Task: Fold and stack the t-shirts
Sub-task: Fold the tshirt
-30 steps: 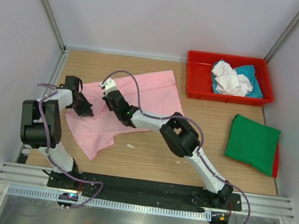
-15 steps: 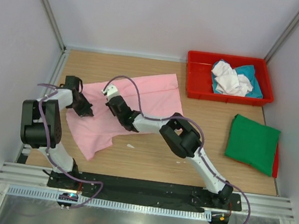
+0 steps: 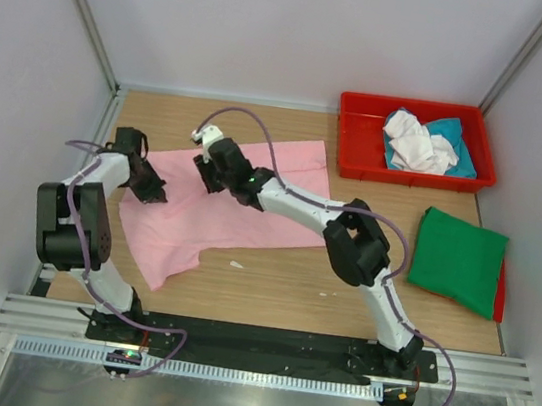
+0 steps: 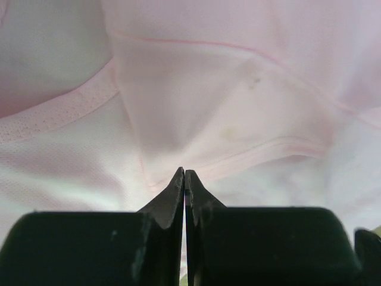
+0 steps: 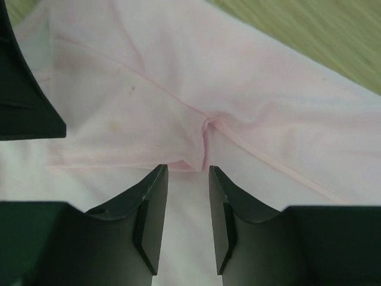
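From above, the pink shirt (image 3: pixel 176 230) lies spread out on the left half of the wooden table (image 3: pixel 291 277), one long edge running up toward the back wall. The left gripper (image 3: pixel 148 191) is just above the shirt's left edge. The right arm reaches far across the table, and the right gripper (image 3: pixel 209 174) is over the upper middle of the same shirt. At the back right, a red tray (image 3: pixel 357 165) holds a crumpled white shirt (image 3: pixel 416 143) and a teal shirt (image 3: pixel 463 164) (the white one lies on top). Well apart from the pink shirt, near the right wall, a green shirt (image 3: pixel 457 259) lies folded flat.

In the left wrist view, the left gripper (image 4: pixel 185 174) has its fingers pressed together. A fold of the pink shirt (image 4: pixel 238 107) runs right up to the tips, but the gripper is empty, just above the cloth.

In the right wrist view, the right gripper (image 5: pixel 187 170) has a narrow gap between its fingers and grips nothing. A small pucker of the pink shirt (image 5: pixel 149 89) lies just ahead of the tips, and bare table (image 5: pixel 309 36) shows at the upper right
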Robot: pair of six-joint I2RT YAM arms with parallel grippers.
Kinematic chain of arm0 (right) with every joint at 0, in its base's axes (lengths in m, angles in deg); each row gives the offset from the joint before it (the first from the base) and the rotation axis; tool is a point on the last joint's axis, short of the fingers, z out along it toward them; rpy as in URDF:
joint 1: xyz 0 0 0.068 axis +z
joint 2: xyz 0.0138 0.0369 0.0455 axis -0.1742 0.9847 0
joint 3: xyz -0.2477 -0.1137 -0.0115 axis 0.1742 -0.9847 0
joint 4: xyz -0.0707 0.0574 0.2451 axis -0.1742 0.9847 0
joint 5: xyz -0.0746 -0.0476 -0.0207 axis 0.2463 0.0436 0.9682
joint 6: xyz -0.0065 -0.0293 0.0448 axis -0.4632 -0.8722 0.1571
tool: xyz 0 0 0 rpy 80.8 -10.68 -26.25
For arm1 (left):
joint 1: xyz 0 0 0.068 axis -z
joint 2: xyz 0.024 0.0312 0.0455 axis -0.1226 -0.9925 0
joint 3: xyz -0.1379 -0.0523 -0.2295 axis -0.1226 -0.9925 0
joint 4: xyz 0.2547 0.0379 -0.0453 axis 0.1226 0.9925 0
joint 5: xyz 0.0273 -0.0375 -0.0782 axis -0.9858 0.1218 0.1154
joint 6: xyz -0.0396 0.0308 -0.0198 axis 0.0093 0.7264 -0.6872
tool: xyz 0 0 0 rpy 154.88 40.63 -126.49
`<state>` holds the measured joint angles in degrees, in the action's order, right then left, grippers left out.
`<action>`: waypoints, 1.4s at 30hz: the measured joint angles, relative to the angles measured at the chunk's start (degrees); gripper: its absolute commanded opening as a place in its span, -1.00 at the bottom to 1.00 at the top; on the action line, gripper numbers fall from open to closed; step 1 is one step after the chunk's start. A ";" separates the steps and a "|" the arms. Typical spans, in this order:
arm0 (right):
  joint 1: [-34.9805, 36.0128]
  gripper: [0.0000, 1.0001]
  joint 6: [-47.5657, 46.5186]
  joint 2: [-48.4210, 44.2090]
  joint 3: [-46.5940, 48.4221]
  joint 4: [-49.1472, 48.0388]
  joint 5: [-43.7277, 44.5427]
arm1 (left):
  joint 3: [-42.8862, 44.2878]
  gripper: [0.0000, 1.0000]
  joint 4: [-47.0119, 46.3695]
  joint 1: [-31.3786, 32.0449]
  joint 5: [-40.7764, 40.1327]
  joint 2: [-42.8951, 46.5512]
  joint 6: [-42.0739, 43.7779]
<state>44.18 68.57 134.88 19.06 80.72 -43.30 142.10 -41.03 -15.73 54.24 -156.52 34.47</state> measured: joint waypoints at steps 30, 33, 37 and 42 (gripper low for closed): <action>-21.20 -0.58 17.29 -1.29 -1.68 6.56 3.63 | 31.21 -0.99 4.28 7.26 -7.52 -19.19 -7.52; -21.38 -0.58 17.59 0.74 -1.14 7.43 3.65 | 33.16 -0.99 4.90 3.41 -6.88 -20.04 -6.60; -21.77 -0.59 18.51 1.40 -1.05 9.09 3.65 | 34.34 -1.00 5.62 -0.50 -6.43 -21.31 -5.51; -22.58 -0.60 19.61 1.40 -0.94 10.95 3.96 | 32.28 -1.00 7.50 -3.63 -6.47 -21.35 -3.82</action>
<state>21.60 88.17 136.28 18.12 91.67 -39.35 174.38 -33.53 -19.36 47.77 -177.87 30.64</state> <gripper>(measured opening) 0.201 0.003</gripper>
